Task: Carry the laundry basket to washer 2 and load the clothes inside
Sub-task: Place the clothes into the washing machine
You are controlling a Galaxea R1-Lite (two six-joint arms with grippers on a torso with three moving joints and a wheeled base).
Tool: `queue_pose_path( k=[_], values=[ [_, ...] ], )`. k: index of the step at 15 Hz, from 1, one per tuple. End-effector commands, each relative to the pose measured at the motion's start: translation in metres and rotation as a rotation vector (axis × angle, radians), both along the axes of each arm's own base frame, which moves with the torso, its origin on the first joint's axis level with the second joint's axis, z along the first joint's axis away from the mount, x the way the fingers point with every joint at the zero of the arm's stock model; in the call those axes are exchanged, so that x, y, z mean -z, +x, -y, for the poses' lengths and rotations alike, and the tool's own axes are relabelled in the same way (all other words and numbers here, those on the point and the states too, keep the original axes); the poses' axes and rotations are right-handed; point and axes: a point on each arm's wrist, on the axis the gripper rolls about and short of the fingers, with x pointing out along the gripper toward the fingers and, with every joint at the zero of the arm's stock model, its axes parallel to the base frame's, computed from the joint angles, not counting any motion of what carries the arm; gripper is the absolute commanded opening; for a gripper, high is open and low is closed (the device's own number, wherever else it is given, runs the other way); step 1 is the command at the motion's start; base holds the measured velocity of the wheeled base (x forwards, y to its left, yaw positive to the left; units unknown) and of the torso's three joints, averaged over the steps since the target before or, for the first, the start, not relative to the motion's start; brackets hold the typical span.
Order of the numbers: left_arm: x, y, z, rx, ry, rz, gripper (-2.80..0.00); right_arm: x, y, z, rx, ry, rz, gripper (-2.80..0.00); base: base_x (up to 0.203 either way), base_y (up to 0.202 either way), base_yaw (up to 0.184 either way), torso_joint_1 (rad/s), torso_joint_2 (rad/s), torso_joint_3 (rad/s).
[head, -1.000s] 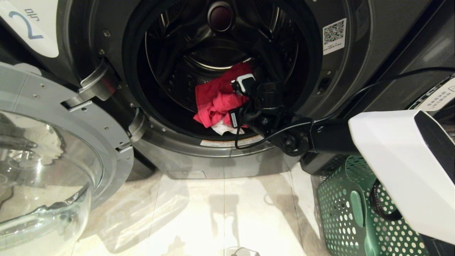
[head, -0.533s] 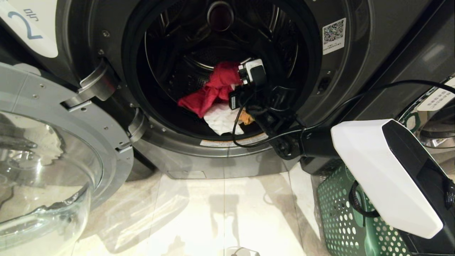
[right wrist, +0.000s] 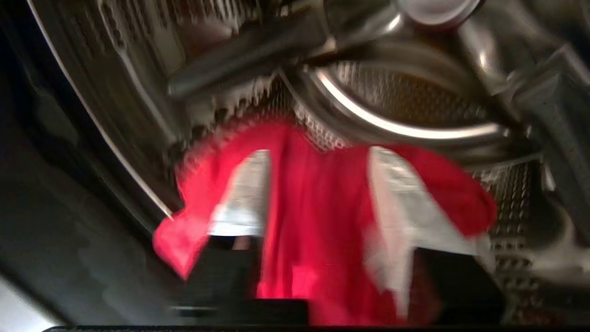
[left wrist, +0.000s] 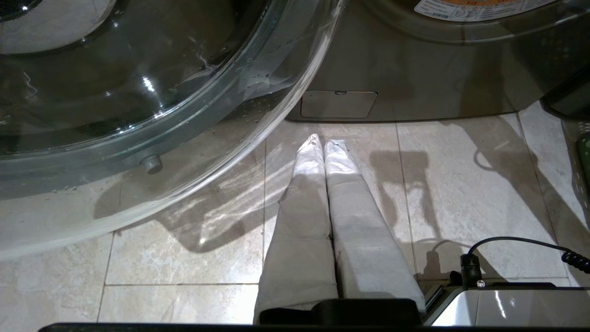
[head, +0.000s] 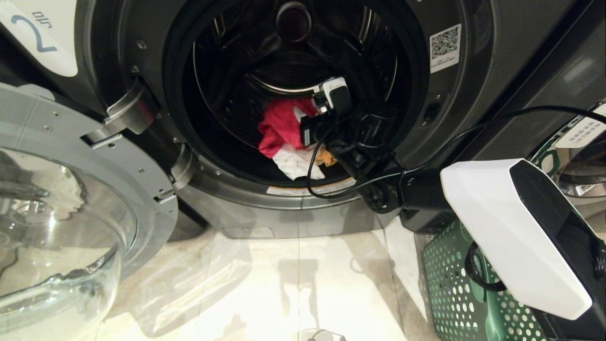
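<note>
Overall light: indoor, warm, from above; the floor tiles are bright, the drum of washer 2 dark.
Shadows: soft-edged shadows of arm and cable fall on the tiles in head and left wrist views.
Glare: white highlights streak the glass door; caustic patches of light lie on the floor beneath it.
Contrast: the white arm cover is nearly overexposed against the dark washer front.
Blur: right wrist view is smeared throughout; the red garment and drum holes lack sharp edges.
Focus: left wrist view is sharp on the tiles.
Distortion: wide-angle curving toward the head view's edges.
</note>
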Motion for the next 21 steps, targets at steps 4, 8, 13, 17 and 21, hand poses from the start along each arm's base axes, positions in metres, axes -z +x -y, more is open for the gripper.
queue_pose_path(
  k=[4,8,13,17,21],
  values=[
    [0.000,0.000,0.000,0.000,0.000,0.001,-2.80,0.004,0.001,-0.001,0.004,-0.041,-0.063,0.00,0.000,0.000,0.000,0.000,0.00,0.000],
    [0.000,0.000,0.000,0.000,0.000,0.002,-2.80,-0.010,-0.019,0.012,-0.004,-0.088,-0.143,0.00,0.000,0.000,0.000,0.000,0.00,0.000],
    [0.000,0.000,0.000,0.000,0.000,0.001,-2.80,-0.037,-0.103,0.067,-0.012,-0.186,-0.298,0.00,0.000,0.000,0.000,0.000,0.00,0.000],
    [0.000,0.000,0.000,0.000,0.000,0.001,-2.80,-0.040,-0.202,0.129,-0.024,-0.235,-0.360,0.00,0.000,0.000,0.000,0.000,0.00,0.000],
    [0.000,0.000,0.000,0.000,0.000,0.001,-2.80,-0.027,-0.294,0.194,0.042,-0.350,-0.536,0.00,0.000,0.000,0.000,0.000,0.00,0.000]
  ],
)
